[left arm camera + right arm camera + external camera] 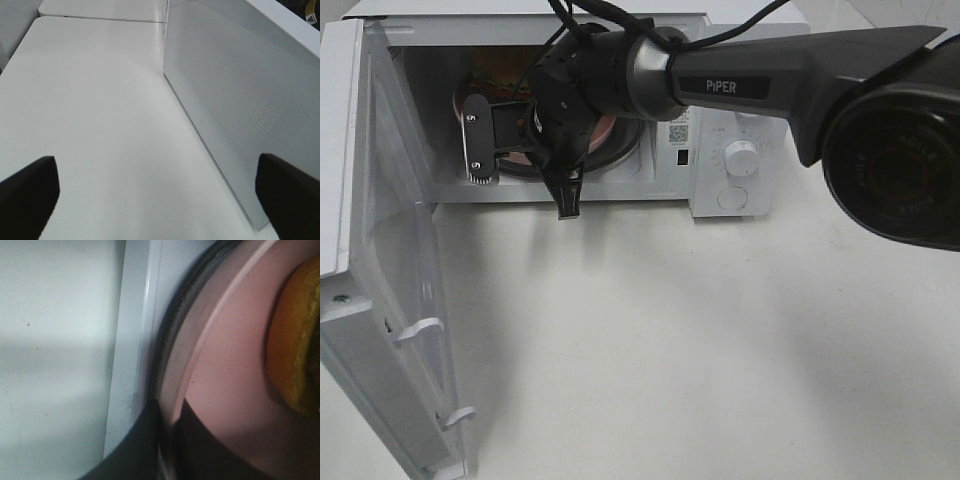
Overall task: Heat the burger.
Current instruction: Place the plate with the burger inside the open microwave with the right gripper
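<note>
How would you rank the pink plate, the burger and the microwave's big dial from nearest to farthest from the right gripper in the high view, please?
1. The pink plate: inside the microwave, its rim pinched by the right gripper.
2. The burger: on that plate, just behind the gripper, deeper inside.
3. The big dial: outside the cavity, well off to the right.
</note>
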Motion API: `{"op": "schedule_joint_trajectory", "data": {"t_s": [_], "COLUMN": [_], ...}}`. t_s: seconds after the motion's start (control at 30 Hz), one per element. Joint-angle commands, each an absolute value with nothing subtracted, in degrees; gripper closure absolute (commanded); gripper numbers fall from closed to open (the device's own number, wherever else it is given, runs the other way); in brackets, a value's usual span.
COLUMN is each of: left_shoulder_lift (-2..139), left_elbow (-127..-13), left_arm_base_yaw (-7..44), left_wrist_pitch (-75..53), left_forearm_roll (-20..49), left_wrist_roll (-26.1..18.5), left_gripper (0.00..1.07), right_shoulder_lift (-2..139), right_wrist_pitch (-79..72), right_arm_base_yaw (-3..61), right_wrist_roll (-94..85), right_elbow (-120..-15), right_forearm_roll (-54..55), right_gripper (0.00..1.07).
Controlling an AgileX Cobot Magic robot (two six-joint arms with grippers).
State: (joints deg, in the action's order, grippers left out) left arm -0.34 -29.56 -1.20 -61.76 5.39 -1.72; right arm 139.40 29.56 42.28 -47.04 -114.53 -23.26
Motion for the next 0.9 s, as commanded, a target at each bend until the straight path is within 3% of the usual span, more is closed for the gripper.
{"op": "schedule_joint_trajectory", "data": {"t_s": [0.03, 0.47, 0.53, 0.7, 0.9], "left_shoulder_lift": [-1.32, -1.32, -1.32, -1.32, -1.32], "left_elbow": [-29.62, -29.62, -29.62, -29.62, -29.62], "left_arm_base_yaw": [-1.26, -1.26, -1.26, -1.26, -1.26], "left_wrist_pitch": [-61.25, -61.25, -61.25, -61.25, -61.25], "left_forearm_roll": [5.61, 5.61, 5.61, 5.61, 5.61], "left_wrist_roll": [-1.55, -1.55, -1.55, -1.55, -1.55], "left_gripper": [0.07, 0.07, 0.07, 0.07, 0.07], "right_shoulder_lift": [139.11, 139.4, 139.46, 139.46, 139.46], "right_wrist_pitch": [25.78, 25.9, 26.7, 26.99, 27.67], "right_arm_base_yaw": [42.0, 42.0, 42.0, 42.0, 42.0], "right_wrist_roll": [-46.75, -46.58, -46.47, -45.26, -43.32], "right_elbow": [-115.85, -115.85, -115.85, -115.85, -115.85], "right_forearm_roll": [-24.58, -24.47, -23.61, -23.43, -23.43], "right_gripper": [1.06, 0.92, 0.82, 0.73, 0.73]}}
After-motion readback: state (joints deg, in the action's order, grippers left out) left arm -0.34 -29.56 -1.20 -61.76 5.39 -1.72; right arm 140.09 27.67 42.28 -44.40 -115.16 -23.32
